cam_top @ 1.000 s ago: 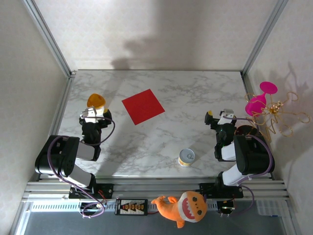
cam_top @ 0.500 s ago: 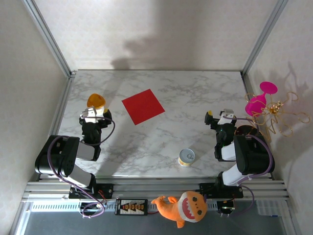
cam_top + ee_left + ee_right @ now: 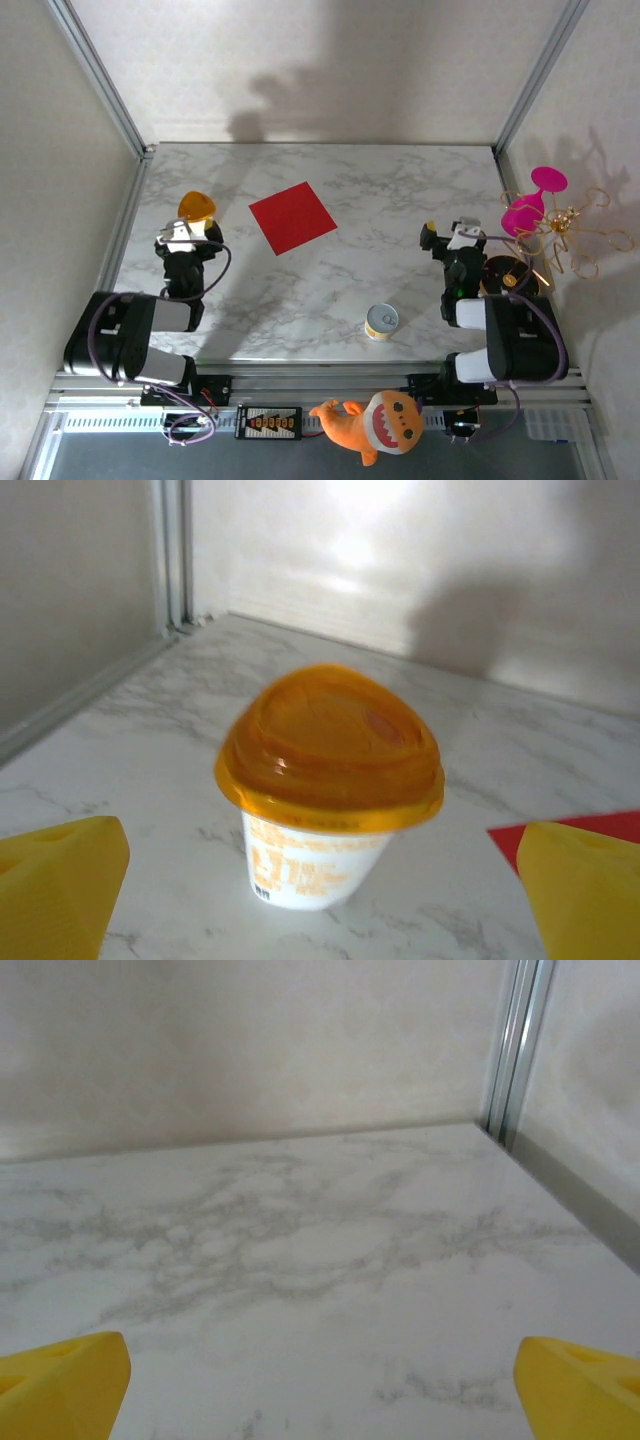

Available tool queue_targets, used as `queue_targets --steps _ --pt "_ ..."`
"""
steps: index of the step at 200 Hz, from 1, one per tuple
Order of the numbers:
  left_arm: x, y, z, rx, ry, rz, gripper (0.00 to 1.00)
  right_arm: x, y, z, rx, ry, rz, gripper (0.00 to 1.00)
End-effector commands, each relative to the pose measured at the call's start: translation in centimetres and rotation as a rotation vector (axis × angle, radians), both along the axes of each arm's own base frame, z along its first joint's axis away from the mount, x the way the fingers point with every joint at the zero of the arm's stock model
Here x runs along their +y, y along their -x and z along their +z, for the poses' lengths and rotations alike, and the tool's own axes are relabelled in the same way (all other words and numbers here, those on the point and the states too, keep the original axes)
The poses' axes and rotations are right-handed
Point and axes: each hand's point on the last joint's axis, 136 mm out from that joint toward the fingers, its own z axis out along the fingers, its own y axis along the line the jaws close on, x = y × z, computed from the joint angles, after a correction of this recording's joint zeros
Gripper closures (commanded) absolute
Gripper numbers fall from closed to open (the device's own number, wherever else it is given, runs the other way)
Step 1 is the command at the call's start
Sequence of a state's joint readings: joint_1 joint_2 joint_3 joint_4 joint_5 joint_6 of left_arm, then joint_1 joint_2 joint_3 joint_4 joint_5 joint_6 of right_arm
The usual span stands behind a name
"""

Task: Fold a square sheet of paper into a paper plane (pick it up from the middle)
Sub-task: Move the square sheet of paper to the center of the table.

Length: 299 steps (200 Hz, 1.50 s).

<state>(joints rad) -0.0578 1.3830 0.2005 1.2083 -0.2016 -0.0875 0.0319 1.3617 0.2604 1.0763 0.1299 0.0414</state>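
Top external view: the thin, flat red square sheet of paper [image 3: 292, 217] lies uncreased on the grey-veined white marble table [image 3: 380, 190], just right of a tapered white cup with a glossy orange lid [image 3: 330, 770]. My left gripper [image 3: 186, 226] faces that cup, spread wide and empty. My right gripper [image 3: 450, 236] gapes wide too, holding nothing.
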Motion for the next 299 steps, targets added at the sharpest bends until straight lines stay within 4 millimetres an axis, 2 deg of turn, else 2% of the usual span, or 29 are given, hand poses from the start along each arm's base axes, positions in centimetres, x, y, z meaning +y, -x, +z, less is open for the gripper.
queue_targets --steps 1,31,46,60,80,107,139,194,233,269,299 --pt "1.8 0.8 2.1 -0.026 0.058 0.122 0.01 1.3 -1.3 2.8 0.035 -0.044 0.037 0.01" --pt "1.4 0.5 4.9 -0.051 0.234 0.112 0.01 6.3 -1.8 4.6 0.15 -0.133 0.148 0.01" --pt "0.4 -0.3 6.0 -0.03 0.329 0.067 0.01 8.9 -1.9 4.6 0.245 -0.22 0.194 0.01" --pt "-0.6 -1.0 6.3 0.011 0.393 0.02 0.01 12.2 -1.8 3.9 0.33 -0.265 0.276 0.01" --pt "-2.4 -1.8 6.4 0.05 0.482 -0.066 0.01 18.1 -1.1 2.9 0.439 -0.286 0.445 0.01" --pt "-4.2 -2.1 6.2 0.071 0.552 -0.155 0.01 24.9 -0.5 2.0 0.51 -0.327 0.609 0.01" --pt "-4.6 -2.0 5.4 0.082 0.591 -0.168 0.01 30.3 -2.2 -0.8 0.617 -0.346 0.618 0.01" --pt "-5.0 -1.5 4.6 0.145 0.573 -0.18 0.01 35.5 -6.9 -5.7 0.746 -0.352 0.566 0.07" --pt "-5.7 -1.4 4.9 0.166 0.552 -0.223 0.01 37.8 -9.6 -8.8 0.826 -0.345 0.54 0.09" --pt "-6.1 -1.7 5.1 0.172 0.561 -0.238 0.01 38.6 -10.2 -11.6 0.889 -0.326 0.513 0.14" --pt "-6.5 -1.9 5.2 0.173 0.564 -0.255 0.01 37.6 -9.0 -13.4 0.938 -0.307 0.465 0.16"
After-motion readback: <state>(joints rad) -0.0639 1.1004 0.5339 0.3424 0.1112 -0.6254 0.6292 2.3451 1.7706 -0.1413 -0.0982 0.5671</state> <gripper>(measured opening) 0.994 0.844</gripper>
